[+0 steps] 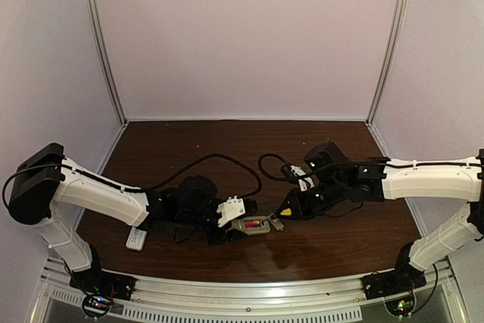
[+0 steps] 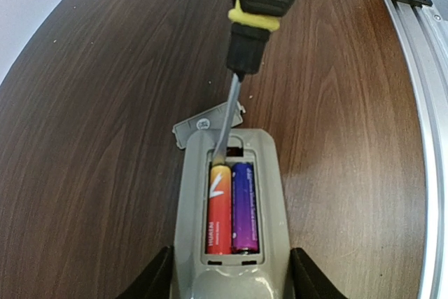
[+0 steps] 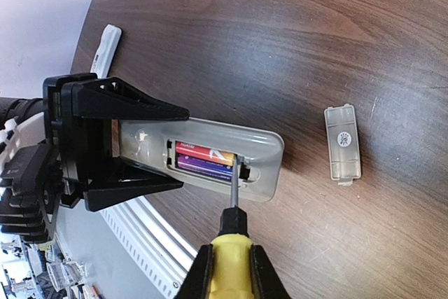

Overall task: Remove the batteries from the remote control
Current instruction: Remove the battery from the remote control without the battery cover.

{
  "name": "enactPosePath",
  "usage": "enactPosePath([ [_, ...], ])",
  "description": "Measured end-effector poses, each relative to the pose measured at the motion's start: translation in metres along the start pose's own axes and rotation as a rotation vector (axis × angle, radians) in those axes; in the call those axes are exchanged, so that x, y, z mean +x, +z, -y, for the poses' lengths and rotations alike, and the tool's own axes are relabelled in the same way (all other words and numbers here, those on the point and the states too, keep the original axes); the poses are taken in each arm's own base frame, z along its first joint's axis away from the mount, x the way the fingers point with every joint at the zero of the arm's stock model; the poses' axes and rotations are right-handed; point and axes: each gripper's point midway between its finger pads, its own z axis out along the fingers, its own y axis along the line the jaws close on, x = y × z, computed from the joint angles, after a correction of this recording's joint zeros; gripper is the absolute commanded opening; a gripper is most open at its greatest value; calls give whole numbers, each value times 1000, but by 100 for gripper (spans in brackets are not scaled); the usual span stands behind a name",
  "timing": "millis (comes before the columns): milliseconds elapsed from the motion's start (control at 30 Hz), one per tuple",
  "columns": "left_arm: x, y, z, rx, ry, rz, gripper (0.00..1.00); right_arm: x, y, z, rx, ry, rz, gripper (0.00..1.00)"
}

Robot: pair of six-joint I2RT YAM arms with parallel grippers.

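Dark wood table (image 1: 189, 141) inside a white-walled booth. Grey remote (image 2: 269, 194) is held tilted above it, near the front edge, between the two arms. Back side up, battery bay open. Long axis runs roughly left-right in the top view, and the bay end points toward the right arm.

Left gripper (image 2: 231, 288) is clamped on the remote's long sides at the end away from the bay, one finger on each side.

Two batteries (image 3: 203, 159) sit in the bay side by side, both parallel to the remote's long axis. Red-orange battery (image 2: 218, 208) has its orange end pointing away from the left gripper. Purple battery (image 2: 243, 204) is right beside it and touching it. Both are fully seated.

Right gripper (image 3: 229, 274) is closed on the yellow-and-black handle of a screwdriver (image 2: 227, 113). The shaft slants down into the bay. Its tip is at the orange end of the red-orange battery, by the bay's end wall. Can't tell if the tip is under the battery or just against it.

Small grey cover plate (image 3: 343, 143) lies flat on the table just past the remote's bay end, apart from it in the right wrist view. White remote (image 1: 136, 240) lies by the left arm, well away from the grippers.
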Motion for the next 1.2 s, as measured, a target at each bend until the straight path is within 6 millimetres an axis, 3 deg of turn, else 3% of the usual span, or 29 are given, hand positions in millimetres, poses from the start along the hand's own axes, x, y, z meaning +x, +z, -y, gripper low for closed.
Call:
enactPosePath([
  [1200, 19, 22, 15, 67, -14, 40, 0, 13, 11, 17, -66, 102, -59, 0],
])
